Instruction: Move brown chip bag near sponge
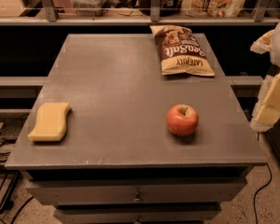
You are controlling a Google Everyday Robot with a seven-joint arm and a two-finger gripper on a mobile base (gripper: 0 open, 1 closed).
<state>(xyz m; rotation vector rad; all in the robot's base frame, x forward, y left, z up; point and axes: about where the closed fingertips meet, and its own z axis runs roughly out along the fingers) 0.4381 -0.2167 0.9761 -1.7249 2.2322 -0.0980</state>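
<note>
The brown chip bag (182,50) lies flat at the back right of the grey table top (116,87), its white "Sea Salt" lettering upside down to me. The pale yellow sponge (50,121) lies near the front left edge of the table, far from the bag. My gripper (270,99) shows as cream-coloured parts at the right edge of the view, off the table's right side, level with the apple. It touches neither the bag nor the sponge and holds nothing that I can see.
A red apple (182,119) sits on the front right of the table, between the gripper and the table's middle. A shelf (130,18) with colourful bags and containers runs behind the table. Cables (0,148) lie on the floor at the left.
</note>
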